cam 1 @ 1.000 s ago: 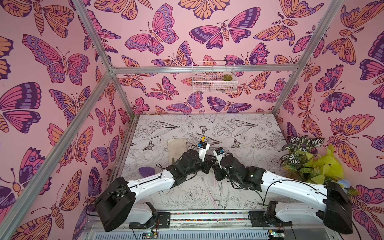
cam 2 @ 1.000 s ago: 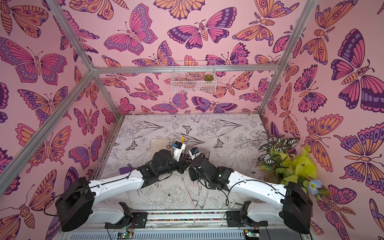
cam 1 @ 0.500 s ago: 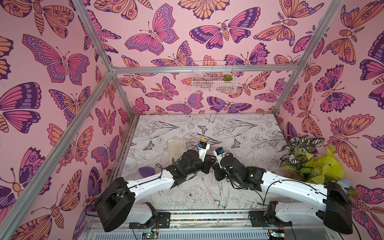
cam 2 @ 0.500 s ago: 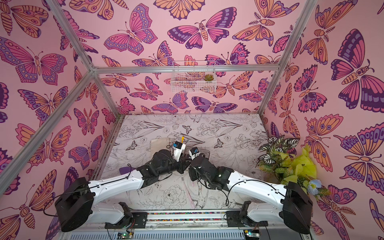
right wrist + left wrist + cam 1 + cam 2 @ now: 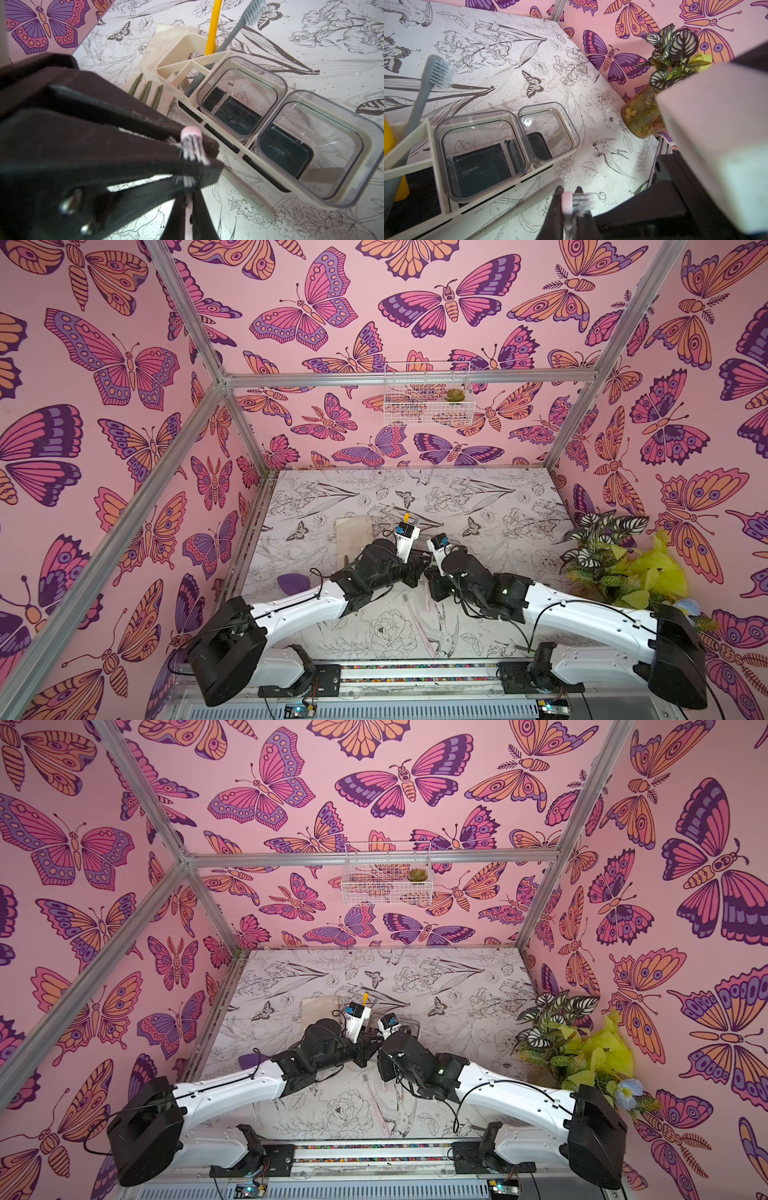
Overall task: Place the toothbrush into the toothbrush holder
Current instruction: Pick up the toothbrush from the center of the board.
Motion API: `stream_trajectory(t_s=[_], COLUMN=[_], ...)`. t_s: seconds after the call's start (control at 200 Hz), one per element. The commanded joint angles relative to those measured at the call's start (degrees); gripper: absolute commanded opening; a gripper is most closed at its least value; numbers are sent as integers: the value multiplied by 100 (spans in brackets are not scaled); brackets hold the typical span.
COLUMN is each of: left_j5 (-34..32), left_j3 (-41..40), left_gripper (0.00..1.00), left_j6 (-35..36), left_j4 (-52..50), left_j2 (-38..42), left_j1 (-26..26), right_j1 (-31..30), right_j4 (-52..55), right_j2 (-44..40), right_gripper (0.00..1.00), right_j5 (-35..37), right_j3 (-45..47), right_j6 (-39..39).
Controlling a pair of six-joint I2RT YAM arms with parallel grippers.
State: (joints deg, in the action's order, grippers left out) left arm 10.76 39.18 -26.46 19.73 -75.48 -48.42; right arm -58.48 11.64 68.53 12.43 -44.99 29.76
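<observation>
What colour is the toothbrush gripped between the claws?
The toothbrush is pale pink with white bristles, best seen in the right wrist view.

This is a robot test cell dressed as a home corner. Bare aluminium frame [image 5: 407, 379] bars hold flat wall panels [image 5: 124, 364] printed with butterflies, and the tabletop [image 5: 498, 497] carries a flower print. A left arm [image 5: 299, 608] and a right arm [image 5: 582, 610] are mounted on a rail [image 5: 415, 668] at the near edge. The home touches are a wire basket [image 5: 424, 412] on the far wall, plants [image 5: 602, 547] at the right, and a toothbrush holder [image 5: 174, 48] on the tabletop.
</observation>
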Motion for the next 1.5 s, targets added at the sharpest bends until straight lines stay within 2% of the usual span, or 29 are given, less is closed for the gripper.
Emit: stream_trajectory(t_s=[0.0,0.09,0.345,0.556,0.581,0.786,0.886,1.001,1.081,1.147,1.277,1.492], left_j5=[-285,-311,-371,-430,-450,-600,-750,-795,-803,-830,-874,-944], left_j3=[-75,-91,-117,-184,-199,-344,-423,-437,-463,-490,-534,-593], left_gripper=[0,0,0,0,0,0,0,0,0,0,0,0], left_j6=[210,220,255,324,338,538,642,664,677,677,694,749], left_j4=[76,74,75,54,38,-164,-209,-251,-254,-256,-250,-259], left_j2=[120,148,157,197,424,809,951,1033,1075,1101,1140,1296], left_j1=[31,26,26,27,26,31,35,57,61,61,70,79], right_j1=[-23,-23,-23,-23,-23,-23,-23,-23,-20,-14,-14,-6], right_j4=[105,109,145,172,174,378,376,305,346,423,690,1188], right_j2=[-142,-156,-188,-322,-338,-451,-570,-760,-927,-1076,-1373,-1915], right_gripper=[10,11,29,31,31,32,41,45,67,75,86,92], right_j5=[-26,-20,1,125,146,328,494,709,767,832,1086,1576], right_j3=[-61,-34,17,101,117,178,299,487,537,558,561,713], right_j6=[-55,-41,1,1,2,67,179,285,234,198,171,286])
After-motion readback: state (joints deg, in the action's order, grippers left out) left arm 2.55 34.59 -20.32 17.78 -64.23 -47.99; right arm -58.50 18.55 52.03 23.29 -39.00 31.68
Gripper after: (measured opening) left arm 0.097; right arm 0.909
